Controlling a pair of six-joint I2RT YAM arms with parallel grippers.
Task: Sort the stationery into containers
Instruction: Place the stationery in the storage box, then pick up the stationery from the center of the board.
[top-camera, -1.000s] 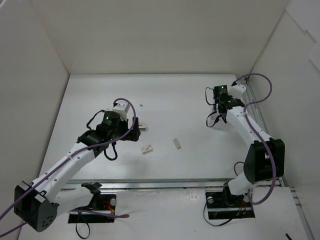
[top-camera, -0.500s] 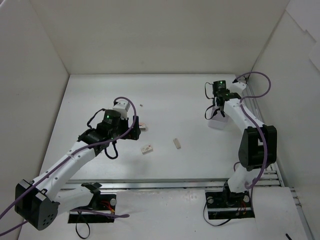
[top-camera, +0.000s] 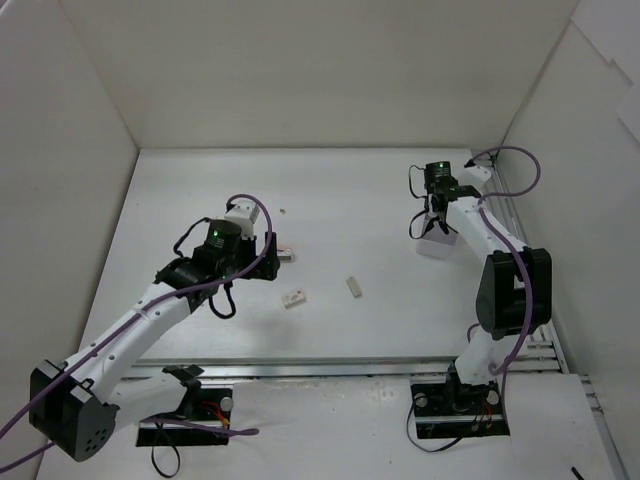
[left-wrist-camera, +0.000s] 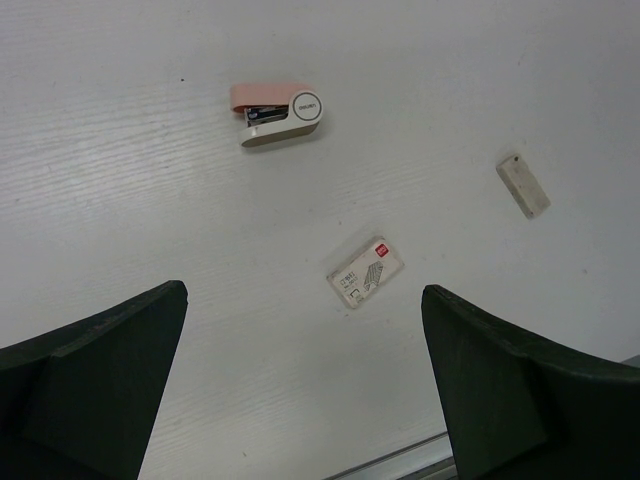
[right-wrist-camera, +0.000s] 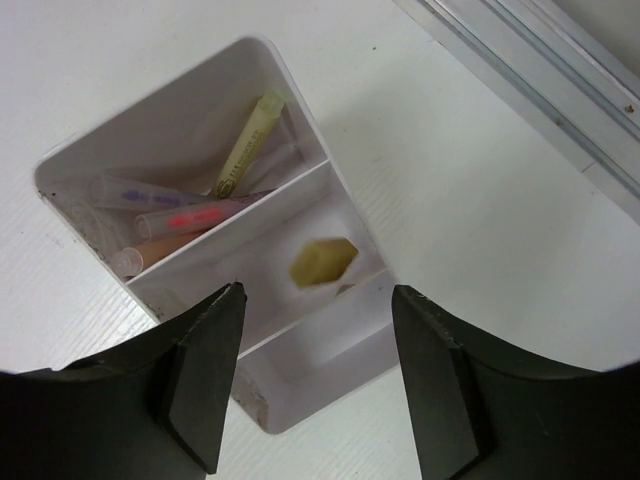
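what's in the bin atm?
Bin, far compartment: pens. Middle compartment: one beige eraser. Near compartment shows nothing, but the right gripper covers its edges.

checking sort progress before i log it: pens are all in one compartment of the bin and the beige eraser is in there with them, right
Not quite. The pens do lie together in one end compartment of the bin, but the beige eraser is in the middle compartment next to theirs, not in with them. The right wrist view shows it.
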